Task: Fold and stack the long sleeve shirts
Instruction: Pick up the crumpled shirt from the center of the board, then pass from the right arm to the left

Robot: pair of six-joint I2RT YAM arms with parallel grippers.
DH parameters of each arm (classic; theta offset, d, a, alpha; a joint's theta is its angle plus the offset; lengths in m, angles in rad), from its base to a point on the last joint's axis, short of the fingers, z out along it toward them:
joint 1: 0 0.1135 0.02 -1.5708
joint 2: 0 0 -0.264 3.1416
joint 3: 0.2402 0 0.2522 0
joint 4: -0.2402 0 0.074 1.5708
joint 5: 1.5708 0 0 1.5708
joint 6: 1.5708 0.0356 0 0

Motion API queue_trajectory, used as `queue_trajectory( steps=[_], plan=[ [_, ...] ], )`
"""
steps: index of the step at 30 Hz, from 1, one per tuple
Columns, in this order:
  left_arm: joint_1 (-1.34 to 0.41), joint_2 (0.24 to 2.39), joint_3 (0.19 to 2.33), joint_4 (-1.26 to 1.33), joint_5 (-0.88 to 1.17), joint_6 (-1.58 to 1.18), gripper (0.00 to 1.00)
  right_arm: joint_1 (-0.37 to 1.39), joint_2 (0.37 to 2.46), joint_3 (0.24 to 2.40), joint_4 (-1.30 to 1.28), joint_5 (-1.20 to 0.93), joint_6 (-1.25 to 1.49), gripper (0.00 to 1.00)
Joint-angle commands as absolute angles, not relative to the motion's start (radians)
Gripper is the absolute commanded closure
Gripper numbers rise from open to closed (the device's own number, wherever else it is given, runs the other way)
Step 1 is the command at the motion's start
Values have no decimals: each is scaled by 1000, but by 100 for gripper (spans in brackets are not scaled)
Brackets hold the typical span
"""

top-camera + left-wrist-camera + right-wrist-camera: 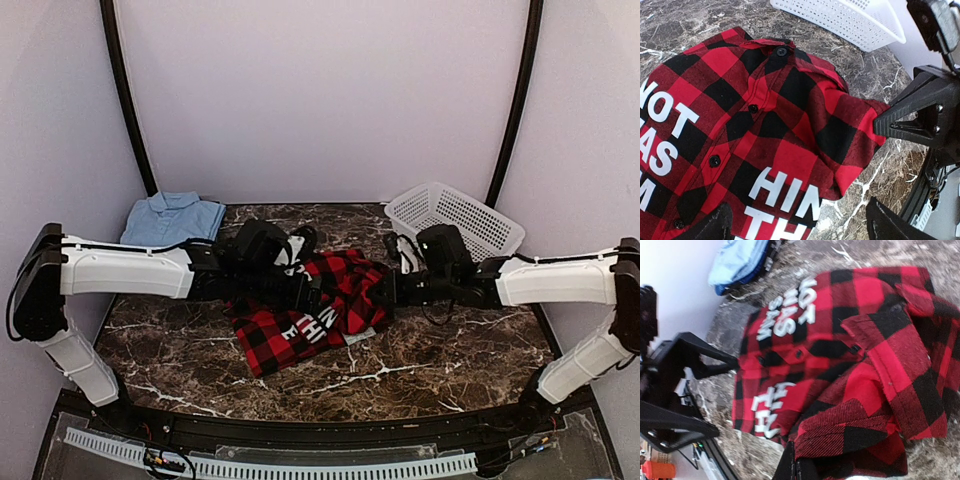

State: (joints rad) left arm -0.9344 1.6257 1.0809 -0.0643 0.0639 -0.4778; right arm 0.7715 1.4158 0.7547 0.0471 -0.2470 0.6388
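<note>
Top view, flannel shirt (310, 312): lies bunched at the centre of the table (450, 355), white lettering up, outline uneven.
Top view, light blue shirt (172, 218): folded flat at 10 o'clock, well apart from the flannel shirt.
Top view, basket (455, 218): at 2 o'clock, no cloth visible inside.
Top view, left fingers (303, 292): above the flannel shirt's 10 o'clock side.
Top view, right fingers (392, 288): at the flannel shirt's 3 o'clock edge.
Left wrist view, left fingers: spread wide above the button placket and lettering, holding nothing.
Left wrist view, right fingers (883, 125): closed, pinching a corner of the flannel shirt (765, 125) at 3 o'clock.
Right wrist view, right fingers: fully closed at 6 o'clock, with a fold of the flannel shirt (840, 365) clamped between them.
Right wrist view, darker blue shirt (724, 288): shows as a dark edge under the light blue shirt at 11 o'clock.
Done (judgement): two blue shirts appear folded and stacked.
Left (judgement): the flannel shirt is only partly folded; it needs squaring up and placing on the blue stack.
</note>
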Motion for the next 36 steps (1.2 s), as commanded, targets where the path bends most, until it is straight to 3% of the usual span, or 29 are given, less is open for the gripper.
queue_trajectory(
  steps=[1, 12, 23, 36],
  plan=[
    [-941, 1516, 1017, 24, 44, -459, 11, 798, 1399, 886, 53, -299, 699, 100],
    [-965, 1419, 949, 140, -58, -475, 13, 822, 1539, 1130, 184, -345, 832, 100],
    [-980, 1485, 1020, 134, -188, -521, 12, 849, 1572, 1203, 175, -346, 838, 100],
    [-1106, 1481, 1038, 140, -355, -492, 25, 858, 1590, 1289, 108, -240, 840, 100]
  ],
)
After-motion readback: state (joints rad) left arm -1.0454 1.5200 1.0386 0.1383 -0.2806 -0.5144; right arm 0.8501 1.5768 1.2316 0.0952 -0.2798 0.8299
